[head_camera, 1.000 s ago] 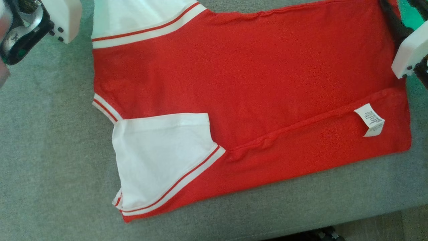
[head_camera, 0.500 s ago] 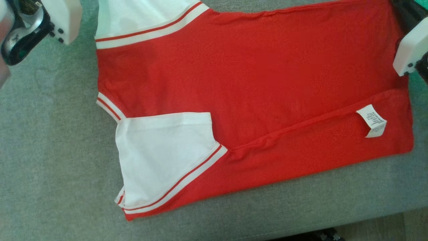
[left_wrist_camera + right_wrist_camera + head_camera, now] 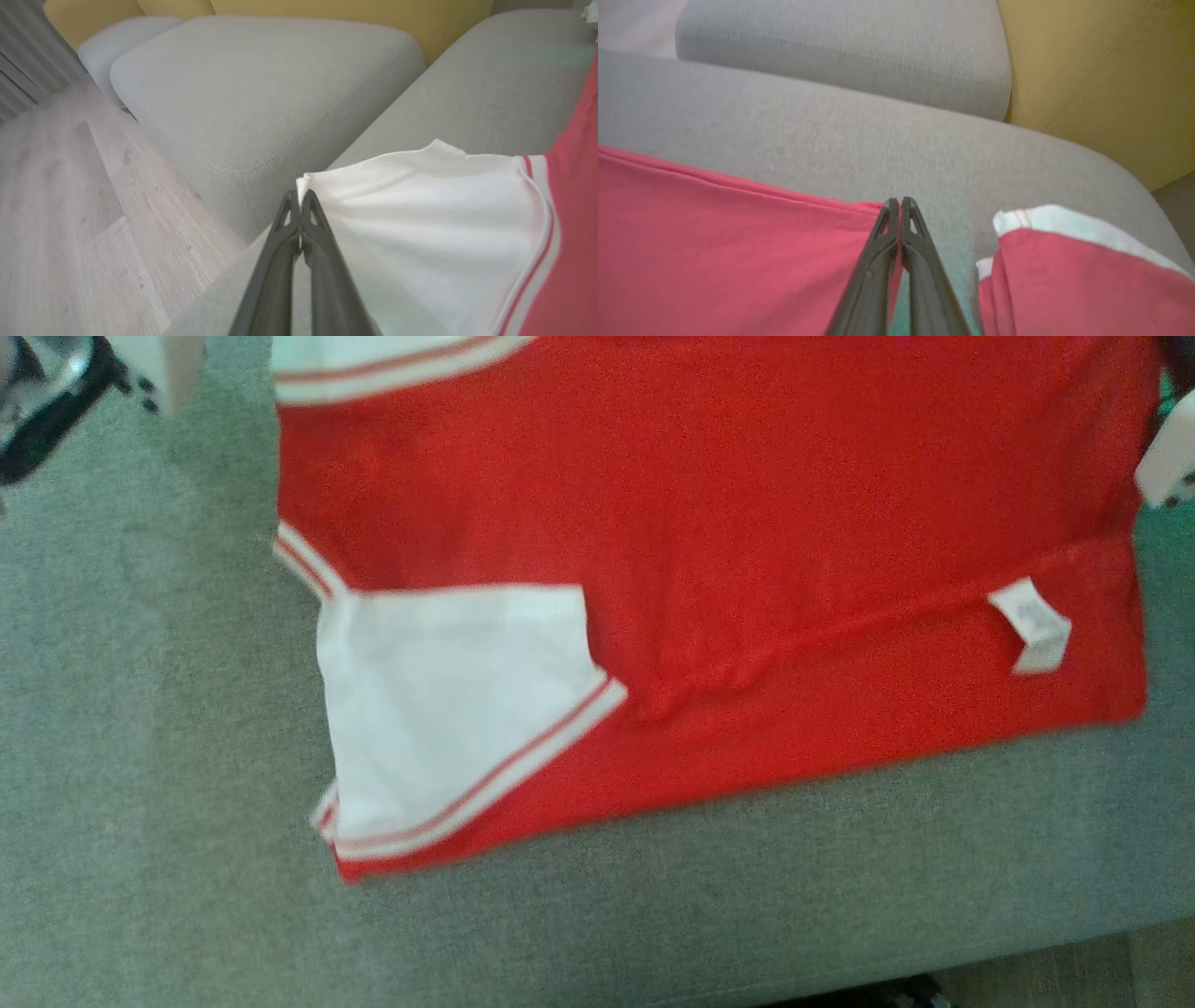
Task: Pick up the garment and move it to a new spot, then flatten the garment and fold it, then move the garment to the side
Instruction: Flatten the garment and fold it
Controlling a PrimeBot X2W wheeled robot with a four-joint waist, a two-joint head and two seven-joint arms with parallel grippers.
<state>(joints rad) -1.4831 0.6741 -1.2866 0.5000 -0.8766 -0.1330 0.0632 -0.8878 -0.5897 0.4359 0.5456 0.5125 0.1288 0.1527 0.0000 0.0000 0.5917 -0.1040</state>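
The left gripper (image 3: 299, 197) is shut tight. Its two dark fingers pinch the corner of a white sleeve (image 3: 420, 233), and a bit of white cloth peeks out at the tips. The right gripper (image 3: 900, 204) is shut too. Its tips sit right on the red edge of the shirt (image 3: 709, 513), and it looks like they nip that edge.

The shirt is red and lies spread out on a grey sofa seat (image 3: 140, 756). Seen from the head, it is a little blurry. The red body fills the middle, and the near side is folded over on top. A second sleeve (image 3: 448, 709), white with a red and white striped band, lies folded in on the red part. A small white label (image 3: 1032, 627) sticks out near the right end of the fold.

Just to the right of the right gripper there is a piece of red cloth (image 3: 1064, 270) with a white edge — I cannot tell if it belongs to the same shirt.

Past the seat there is another grey cushion (image 3: 261, 93) and a yellow cushion (image 3: 1101, 70). A wooden floor (image 3: 60, 210) shows beside the sofa.
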